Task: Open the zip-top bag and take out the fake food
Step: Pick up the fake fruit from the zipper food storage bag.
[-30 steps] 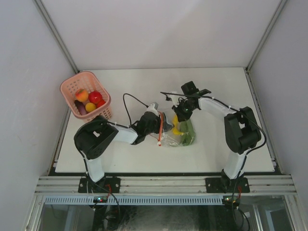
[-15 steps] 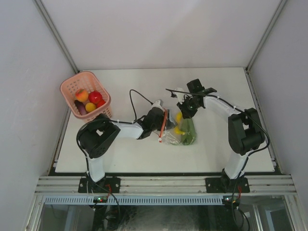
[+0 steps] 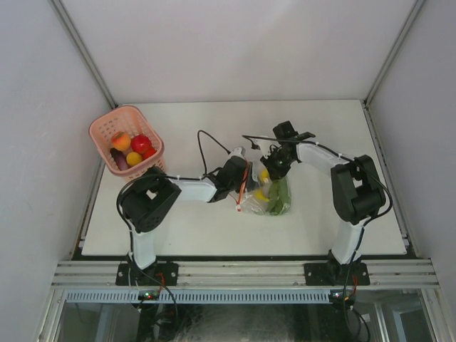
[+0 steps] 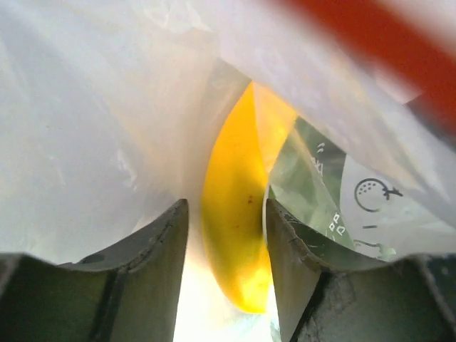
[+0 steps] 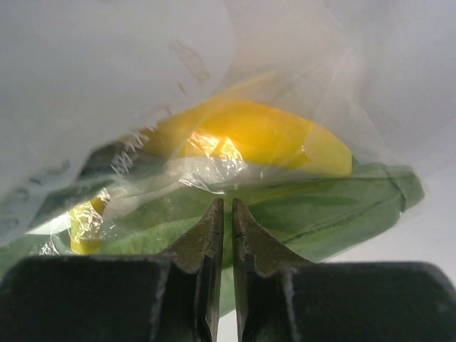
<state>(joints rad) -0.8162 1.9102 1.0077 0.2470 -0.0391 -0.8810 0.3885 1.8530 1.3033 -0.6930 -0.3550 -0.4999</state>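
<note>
Right gripper (image 5: 223, 212) clamps on the zip-top bag (image 5: 121, 78), fingers nearly together — left gripper (image 4: 226, 206) stands spread, yellow fake food (image 4: 235, 157) showing between its fingers through plastic.

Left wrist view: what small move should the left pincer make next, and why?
Probably close the left pincer on the yellow curved toy fruit. The fruit shows between its open fingers inside the clear crinkly zip-top bag, and the right pincer is shut on the bag's film, holding it.

The bag (image 5: 85, 85) is clear, crinkly, glossy plastic; yellow toy fruit (image 4: 231, 214) looks smooth; pink basket (image 3: 107, 120) at 10 o'clock is perforated plastic.
</note>
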